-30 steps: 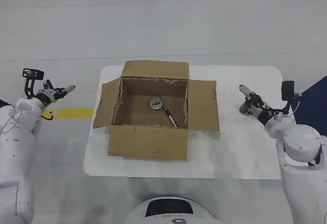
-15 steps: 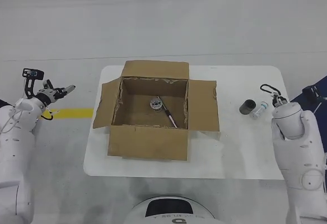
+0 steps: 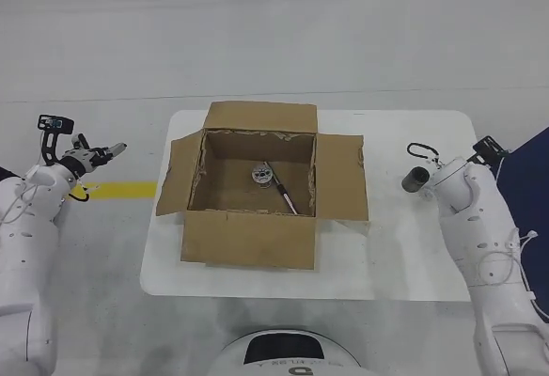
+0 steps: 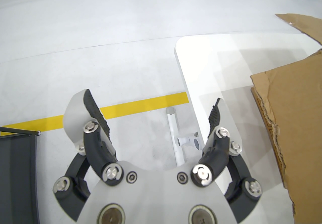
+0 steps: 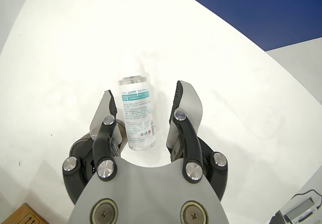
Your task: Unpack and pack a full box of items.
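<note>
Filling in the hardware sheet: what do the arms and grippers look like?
The left arm and right arm have smooth, rounded white shells, thin pale cables running loose along them, and a small black mount at each wrist. The left gripper and right gripper match: pale grey base plate, two curved pale fingers with black ribbed pads, black linkage bars, round silver pins.

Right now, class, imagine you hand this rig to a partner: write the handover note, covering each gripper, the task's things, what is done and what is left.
Left gripper: open, empty, beyond the left edge of the table.
Right gripper: open, over the clear bottle lying on the table, not gripping it.
Out, right of the box: bottle, dark cylinder.
In the box: round item, pen-like tool.
Left: unpack those two, then repack everything.
</note>
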Motion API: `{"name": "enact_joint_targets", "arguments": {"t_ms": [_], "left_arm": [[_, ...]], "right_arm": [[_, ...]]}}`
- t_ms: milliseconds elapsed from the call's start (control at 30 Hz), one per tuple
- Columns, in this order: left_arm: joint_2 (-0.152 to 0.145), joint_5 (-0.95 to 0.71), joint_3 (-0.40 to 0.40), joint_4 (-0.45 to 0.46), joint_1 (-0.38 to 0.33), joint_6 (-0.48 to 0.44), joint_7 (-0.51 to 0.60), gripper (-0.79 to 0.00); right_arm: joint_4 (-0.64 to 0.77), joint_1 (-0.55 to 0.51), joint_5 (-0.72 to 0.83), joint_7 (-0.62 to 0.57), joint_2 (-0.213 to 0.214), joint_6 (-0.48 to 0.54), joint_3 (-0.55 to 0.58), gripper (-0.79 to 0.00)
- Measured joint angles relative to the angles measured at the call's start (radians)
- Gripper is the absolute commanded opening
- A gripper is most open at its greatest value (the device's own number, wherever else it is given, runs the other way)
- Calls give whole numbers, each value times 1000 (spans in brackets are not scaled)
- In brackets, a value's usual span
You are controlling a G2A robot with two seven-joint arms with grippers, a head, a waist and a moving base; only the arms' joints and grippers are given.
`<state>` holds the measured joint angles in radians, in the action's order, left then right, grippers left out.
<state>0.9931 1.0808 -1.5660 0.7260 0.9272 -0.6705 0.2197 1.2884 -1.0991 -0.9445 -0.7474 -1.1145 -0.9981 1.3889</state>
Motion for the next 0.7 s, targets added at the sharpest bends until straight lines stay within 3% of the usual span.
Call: {"name": "enact_joint_targets", "arguments": {"t_ms": [367,567,667,700], "left_arm": [[0,0,0,0,0,0,0,0],[0,0,0,0,0,0,0,0],[0,0,0,0,0,0,0,0],[0,0,0,0,0,0,0,0]], "right_arm": [[-78,34,-42,-44,-11,6,-53,-416],[-131,50,-62,-73,-12,-3,-52,-502],[-141,49,-63,-77,-10,4,-35,-637],[-141,48,-64,-79,-9,7,-32,-754]]}}
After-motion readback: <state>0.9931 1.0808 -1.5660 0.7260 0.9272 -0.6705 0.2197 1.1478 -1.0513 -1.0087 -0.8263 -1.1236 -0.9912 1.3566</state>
